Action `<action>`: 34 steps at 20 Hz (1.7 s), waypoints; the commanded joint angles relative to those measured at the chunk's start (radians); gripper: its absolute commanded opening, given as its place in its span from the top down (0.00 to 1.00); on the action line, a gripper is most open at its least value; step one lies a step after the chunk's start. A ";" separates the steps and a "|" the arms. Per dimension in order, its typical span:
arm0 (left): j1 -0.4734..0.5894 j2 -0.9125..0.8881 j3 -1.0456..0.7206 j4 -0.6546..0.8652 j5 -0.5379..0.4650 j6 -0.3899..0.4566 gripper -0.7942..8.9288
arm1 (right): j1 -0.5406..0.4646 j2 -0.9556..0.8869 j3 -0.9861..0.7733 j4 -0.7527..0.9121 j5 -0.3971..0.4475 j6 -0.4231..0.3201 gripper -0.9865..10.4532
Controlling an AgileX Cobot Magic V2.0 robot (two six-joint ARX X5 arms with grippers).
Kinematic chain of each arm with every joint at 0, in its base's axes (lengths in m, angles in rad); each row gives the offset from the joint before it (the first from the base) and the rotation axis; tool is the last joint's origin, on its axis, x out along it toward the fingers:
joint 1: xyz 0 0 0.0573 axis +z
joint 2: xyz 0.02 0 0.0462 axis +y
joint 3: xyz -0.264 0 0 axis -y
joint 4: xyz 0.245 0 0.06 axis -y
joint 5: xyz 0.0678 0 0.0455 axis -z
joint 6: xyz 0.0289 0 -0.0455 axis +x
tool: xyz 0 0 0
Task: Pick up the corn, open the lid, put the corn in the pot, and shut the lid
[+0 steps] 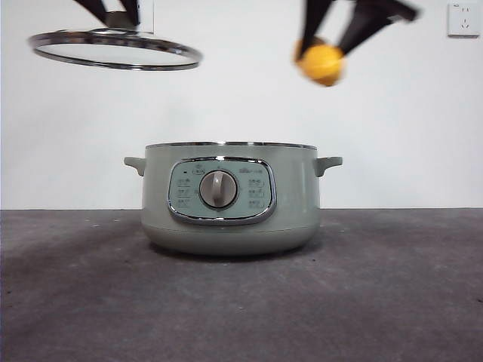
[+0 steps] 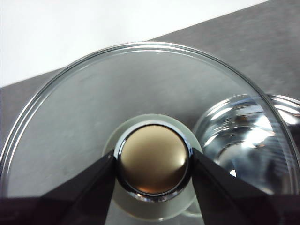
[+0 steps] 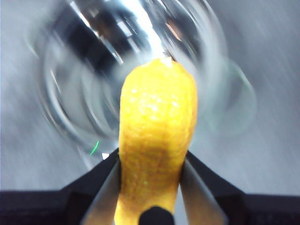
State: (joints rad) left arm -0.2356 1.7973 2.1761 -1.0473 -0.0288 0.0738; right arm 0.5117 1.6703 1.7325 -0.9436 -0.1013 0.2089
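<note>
My left gripper (image 2: 153, 165) pinches the knob of the lid (image 2: 84, 117), one black jaw pressed against each side of it. In the front view that gripper (image 1: 119, 16) holds the lid (image 1: 115, 48) high in the air, nearly level, off to one side of the pot and clear of its rim. My right gripper (image 3: 151, 164) is clamped on the corn (image 3: 157, 140), jaws tight against its flanks, tapered end pointing away from my wrist. From the front, this gripper (image 1: 324, 47) hangs high above the pot's other side with the corn (image 1: 321, 63) blurred between its jaws.

I count one corn cob, one lid, one pot (image 1: 230, 200). The pot stands uncovered, with one dial (image 1: 219, 188) and two small side handles. It sits on a dark grey table (image 1: 392, 302). Behind is a plain white wall (image 1: 241, 105) with two sockets (image 1: 463, 19).
</note>
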 commanded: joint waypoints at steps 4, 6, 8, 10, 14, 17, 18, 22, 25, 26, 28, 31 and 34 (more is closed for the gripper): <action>0.083 -0.058 0.007 0.003 0.003 0.012 0.93 | 0.047 0.319 0.261 0.097 0.011 -0.066 0.92; 0.108 -0.069 0.007 0.001 0.003 0.012 0.93 | 0.060 0.420 0.322 0.139 0.023 -0.099 0.92; 0.126 -0.082 0.007 0.001 0.003 0.009 0.93 | 0.069 0.509 0.375 0.147 0.027 -0.116 0.92; 0.136 -0.094 0.007 0.001 0.003 0.009 0.93 | 0.073 0.573 0.400 0.140 0.031 -0.129 0.92; 0.141 -0.103 0.007 0.002 0.003 0.009 0.93 | 0.079 0.623 0.402 0.082 0.039 -0.131 0.92; 0.141 -0.103 0.007 0.003 0.003 0.014 0.93 | 0.079 0.625 0.402 0.047 0.039 -0.130 0.92; 0.141 -0.103 0.007 0.003 0.003 0.014 0.93 | 0.079 0.625 0.402 0.028 0.038 -0.130 0.92; 0.141 -0.103 0.007 0.000 0.010 0.014 0.93 | 0.084 0.631 0.402 -0.009 0.029 -0.131 0.92; 0.141 -0.103 0.007 -0.007 0.010 0.016 0.93 | 0.093 0.639 0.402 -0.019 0.023 -0.132 0.92; 0.141 -0.103 0.007 -0.009 0.011 0.016 0.93 | 0.096 0.639 0.402 -0.012 0.023 -0.132 0.92; 0.141 -0.103 0.007 -0.011 0.011 0.016 0.93 | 0.096 0.644 0.402 -0.002 0.023 -0.132 0.92; 0.141 -0.103 0.007 -0.017 0.011 0.017 0.93 | 0.099 0.658 0.400 0.001 0.022 -0.130 0.91; 0.141 -0.103 0.007 -0.033 0.011 0.016 0.93 | 0.104 0.658 0.401 0.002 0.023 -0.111 0.57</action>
State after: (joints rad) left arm -0.0963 1.7123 2.1761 -1.1152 -0.0193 0.0792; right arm 0.6094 2.2974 2.1357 -0.9421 -0.0769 0.0875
